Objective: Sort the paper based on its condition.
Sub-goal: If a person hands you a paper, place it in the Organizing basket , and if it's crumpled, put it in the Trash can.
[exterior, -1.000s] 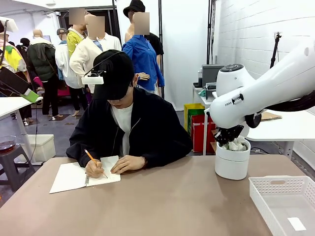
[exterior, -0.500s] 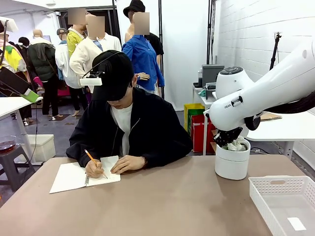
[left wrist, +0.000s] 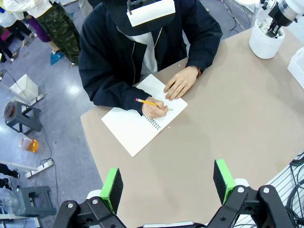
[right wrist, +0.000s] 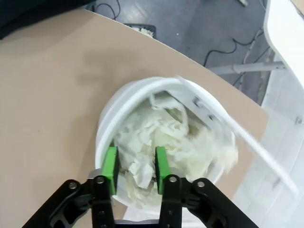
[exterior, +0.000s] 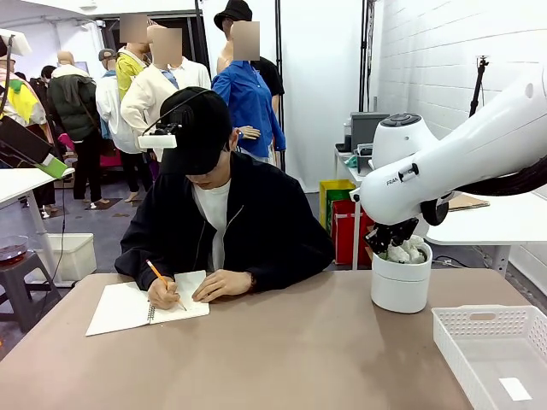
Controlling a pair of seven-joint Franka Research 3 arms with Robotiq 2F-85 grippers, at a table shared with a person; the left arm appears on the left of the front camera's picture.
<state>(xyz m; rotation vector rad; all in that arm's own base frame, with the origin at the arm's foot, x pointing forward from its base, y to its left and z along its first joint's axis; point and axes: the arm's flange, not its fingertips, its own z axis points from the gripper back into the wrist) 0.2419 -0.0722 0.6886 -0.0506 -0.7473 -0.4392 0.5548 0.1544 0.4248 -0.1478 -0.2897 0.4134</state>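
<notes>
Two right gripper [right wrist: 134,164] pads straddle crumpled paper [right wrist: 142,173] in the bucket [right wrist: 107,123], partly spread; I fear it snags underneath.

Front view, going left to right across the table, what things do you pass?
Spiral notebook → person's writing hand with the pencil → person's other hand → white bucket of crumpled paper, with the right gripper at its rim → white plastic basket.
</notes>
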